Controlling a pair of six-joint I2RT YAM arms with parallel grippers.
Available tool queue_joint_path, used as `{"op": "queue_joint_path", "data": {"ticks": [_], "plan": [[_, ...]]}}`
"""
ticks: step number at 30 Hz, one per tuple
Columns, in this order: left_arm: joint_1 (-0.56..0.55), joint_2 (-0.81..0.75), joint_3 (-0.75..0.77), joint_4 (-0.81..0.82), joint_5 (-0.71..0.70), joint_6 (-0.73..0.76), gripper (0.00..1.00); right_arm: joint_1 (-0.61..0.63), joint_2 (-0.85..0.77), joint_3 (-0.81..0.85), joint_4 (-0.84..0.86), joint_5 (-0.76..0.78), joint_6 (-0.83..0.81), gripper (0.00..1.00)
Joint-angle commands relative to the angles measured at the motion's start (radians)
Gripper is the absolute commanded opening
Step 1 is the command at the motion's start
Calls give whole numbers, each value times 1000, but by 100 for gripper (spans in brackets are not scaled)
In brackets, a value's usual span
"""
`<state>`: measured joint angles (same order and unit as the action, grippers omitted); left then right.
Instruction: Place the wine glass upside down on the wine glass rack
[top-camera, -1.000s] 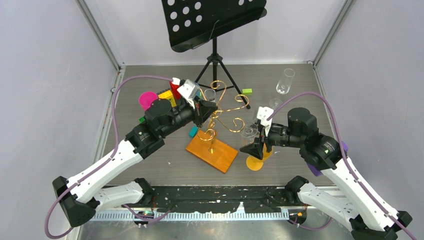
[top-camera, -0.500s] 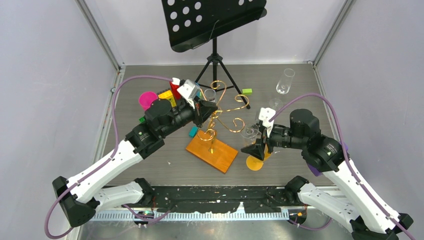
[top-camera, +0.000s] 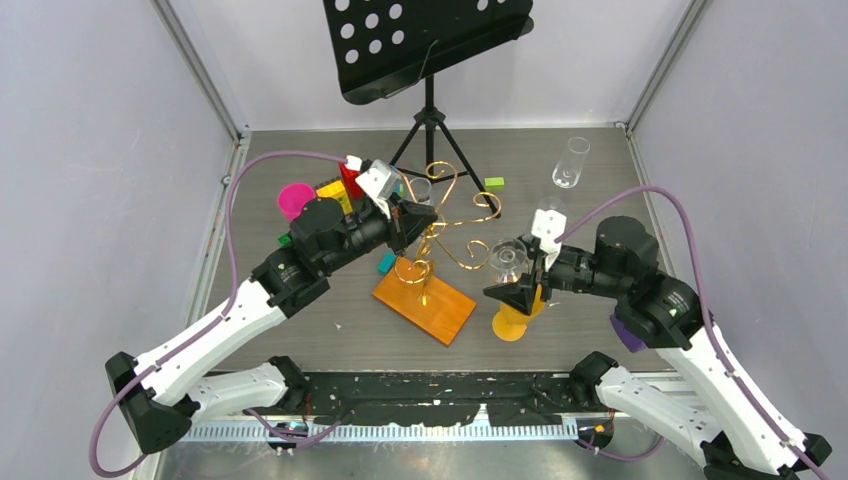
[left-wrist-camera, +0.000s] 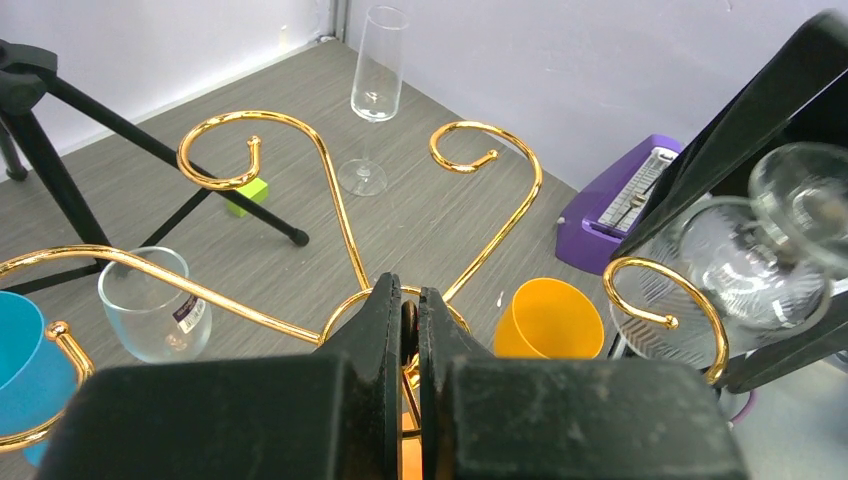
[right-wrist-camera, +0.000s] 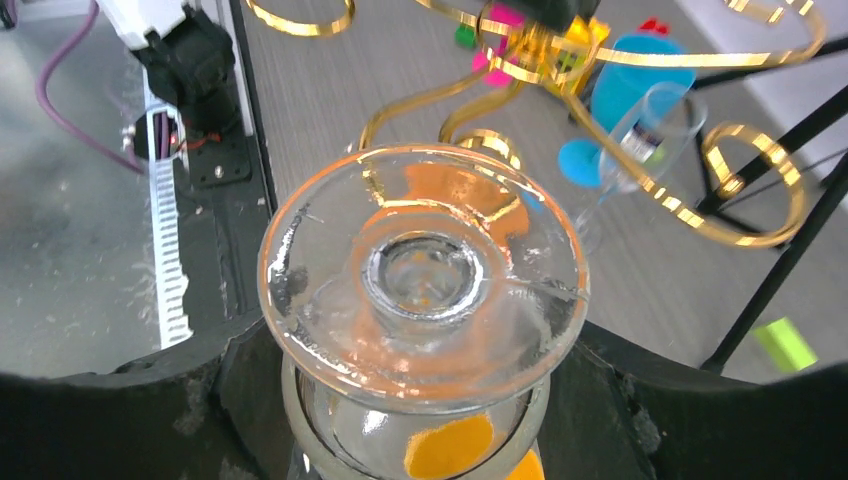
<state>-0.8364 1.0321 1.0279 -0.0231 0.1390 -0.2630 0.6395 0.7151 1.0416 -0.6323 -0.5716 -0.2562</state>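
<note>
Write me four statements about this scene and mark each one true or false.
1. The left gripper is shut on the gold stem of the wine glass rack. True.
2. The right gripper is empty. False: it holds the wine glass.
3. The champagne flute lies on its side. False: it stands upright at the far right of the table.
4. An orange cup stands below the held glass. True.
</note>
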Motion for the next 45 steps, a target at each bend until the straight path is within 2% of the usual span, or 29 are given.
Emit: {"op": "queue_joint_path", "data": {"ticks": [1,17,28,45], "plan": [[-13,33,-39,-101,76,-15,0,5,-31,83,163,-19,5,5],[-13,26,-46,-103,68,-14,0,5,-9,30,128,48,-28,5],[-13,23,-45,-104,66,-11,0,4,83,24,154,121,-45,5],[-13,29,-43,-101,68,-12,0,5,161,-7,289,35,-33,5]]}}
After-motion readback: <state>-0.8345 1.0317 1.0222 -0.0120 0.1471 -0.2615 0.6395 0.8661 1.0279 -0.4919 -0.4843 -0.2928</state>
